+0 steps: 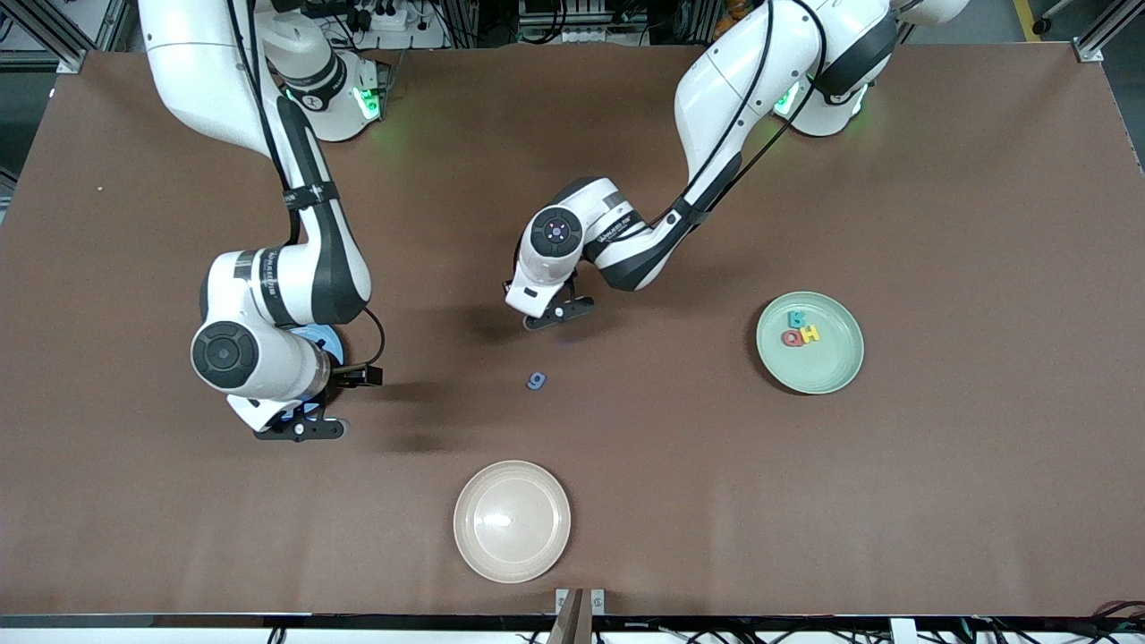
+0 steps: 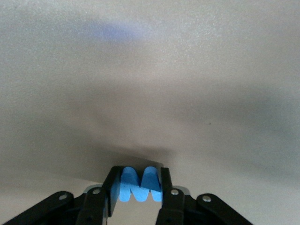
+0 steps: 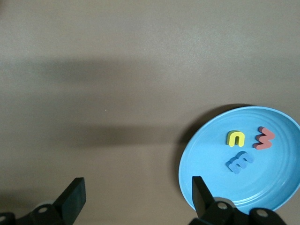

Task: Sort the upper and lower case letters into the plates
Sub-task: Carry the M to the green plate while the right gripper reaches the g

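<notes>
Nearest, a cream plate (image 1: 512, 521) sits empty. Next, 1 blue g (image 1: 536, 381) lies loose; the right gripper (image 1: 300, 429), fingers spread, hangs beside the blue plate (image 3: 281, 197) with 3 foam lowercase letters. The green plate (image 1: 827, 367) has 3 capitals. The left gripper (image 1: 556, 314) pinches a blue M (image 2: 140, 185).

Left gripper (image 1: 562, 315) hangs over bare table mid-span, pinching a blue letter (image 2: 140, 185). Only a small blue piece (image 1: 537, 381) lies on the table near it. The stretch to the green plate (image 1: 836, 367) is open tabletop. Right gripper (image 1: 300, 427), fingers spread, sits beside the blue plate (image 3: 262, 187). Cream plate (image 1: 512, 521) sits near the front edge, well apart from both.
</notes>
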`<state>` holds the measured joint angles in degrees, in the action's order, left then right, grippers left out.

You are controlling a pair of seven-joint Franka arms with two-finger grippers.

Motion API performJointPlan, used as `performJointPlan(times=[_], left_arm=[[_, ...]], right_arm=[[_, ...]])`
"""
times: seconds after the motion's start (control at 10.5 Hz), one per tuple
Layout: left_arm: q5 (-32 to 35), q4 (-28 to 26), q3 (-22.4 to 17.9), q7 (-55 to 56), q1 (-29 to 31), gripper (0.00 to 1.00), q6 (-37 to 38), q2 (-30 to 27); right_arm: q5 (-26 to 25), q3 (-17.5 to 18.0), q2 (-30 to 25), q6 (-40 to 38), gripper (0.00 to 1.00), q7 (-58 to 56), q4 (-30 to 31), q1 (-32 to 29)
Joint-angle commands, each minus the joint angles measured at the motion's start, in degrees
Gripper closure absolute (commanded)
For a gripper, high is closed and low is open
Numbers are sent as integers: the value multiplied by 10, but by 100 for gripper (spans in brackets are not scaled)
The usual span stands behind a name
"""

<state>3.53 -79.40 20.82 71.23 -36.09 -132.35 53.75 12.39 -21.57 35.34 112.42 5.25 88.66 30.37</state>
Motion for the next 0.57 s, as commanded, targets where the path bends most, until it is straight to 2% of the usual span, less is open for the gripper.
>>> performJointPlan(times=[0.0,0.19,0.48], left_arm=[[-12,-3,-3,5,-3,70,8,-5],[-14,0,-2,-7,11,73,72,-19],[-16,-1,22,-135,93,76,194,-63]], right_arm=[[4,3,0,-8,0,6,-9,-1],[4,3,0,-7,0,8,-9,0],[6,23,6,9,0,74,-9,4]])
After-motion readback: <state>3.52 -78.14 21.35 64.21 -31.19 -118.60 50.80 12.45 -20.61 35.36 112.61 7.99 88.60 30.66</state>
